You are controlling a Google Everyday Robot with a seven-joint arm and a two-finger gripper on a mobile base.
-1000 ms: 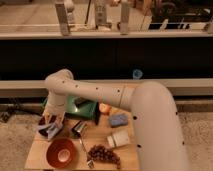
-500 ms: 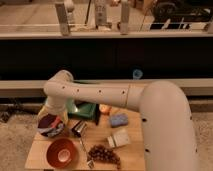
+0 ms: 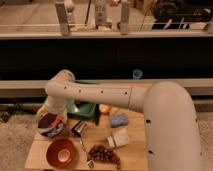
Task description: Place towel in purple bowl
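The purple bowl (image 3: 50, 126) sits at the left edge of the wooden table (image 3: 134, 156). A dark reddish and blue cloth, which looks like the towel (image 3: 48, 121), lies in or just over the bowl. My white arm reaches from the lower right across to the left. Its wrist bends down, and the gripper (image 3: 50, 113) is right above the bowl, mostly hidden behind the wrist. It is open and not holding the towel.
An orange bowl (image 3: 62, 152) stands at the front left, with a fork (image 3: 86, 150) and grapes (image 3: 104, 154) beside it. A metal cup (image 3: 79, 128), green tray (image 3: 82, 107), orange fruit (image 3: 104, 108), blue sponge (image 3: 119, 120) and white box (image 3: 118, 138) fill the middle.
The arm's gripper has hardly moved and is still over the bowl.
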